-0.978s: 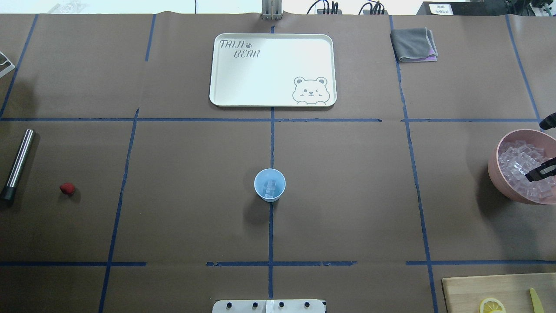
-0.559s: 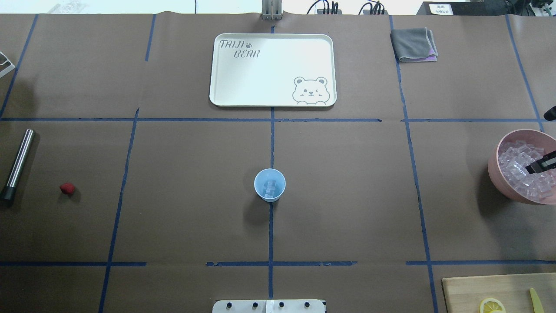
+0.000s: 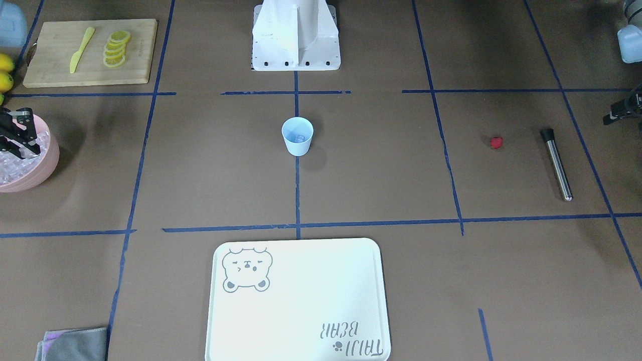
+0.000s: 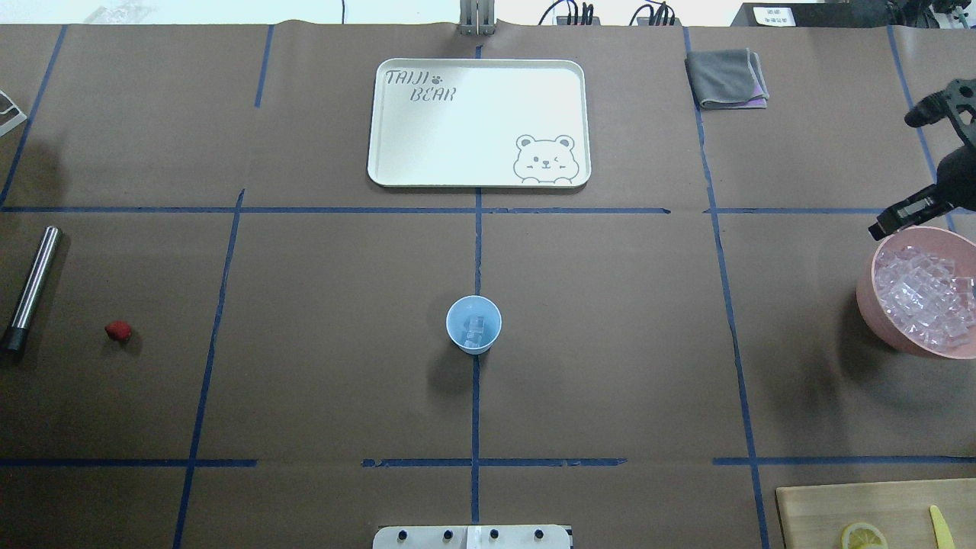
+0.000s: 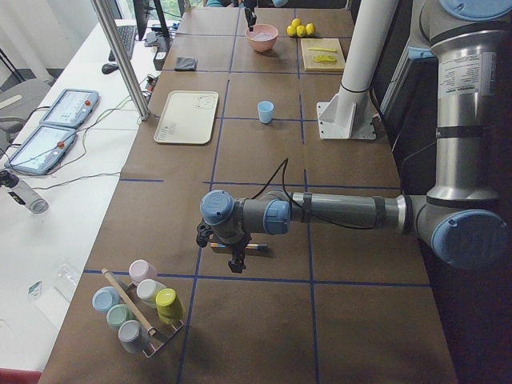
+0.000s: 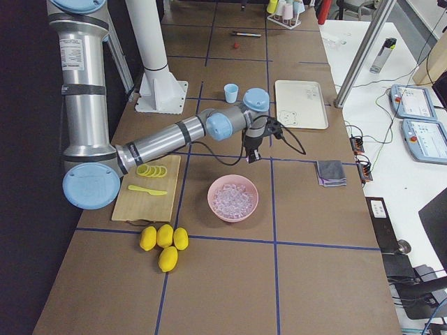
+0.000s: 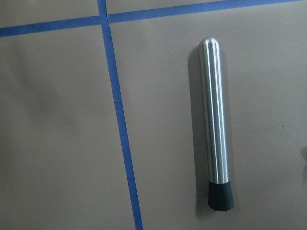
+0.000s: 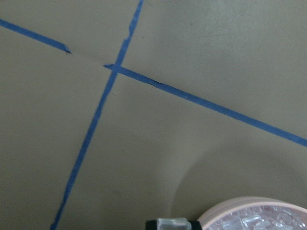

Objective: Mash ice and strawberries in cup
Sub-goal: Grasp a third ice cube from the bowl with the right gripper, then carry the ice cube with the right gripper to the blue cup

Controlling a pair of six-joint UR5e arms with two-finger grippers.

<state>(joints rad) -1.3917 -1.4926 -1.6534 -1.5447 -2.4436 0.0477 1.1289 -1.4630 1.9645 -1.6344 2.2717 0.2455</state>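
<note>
The pale blue cup stands upright at the table's middle with a few clear ice cubes in it. More ice fills the pink bowl at the right edge. My right gripper hovers just beyond the bowl's far rim; the right wrist view shows it shut on one ice cube. The strawberry lies alone at the far left. My left gripper hangs over the steel muddler; its jaws do not show clearly.
A white bear tray lies at the back centre with a grey cloth to its right. A cutting board holds lemon slices and a yellow knife. Whole lemons lie beside it. The robot's base stands in front of the cup.
My right gripper has lifted out of the pink bowl's ice and moved back toward the table's far side, past the bowl's rim. The cup, strawberry and muddler have not moved.
</note>
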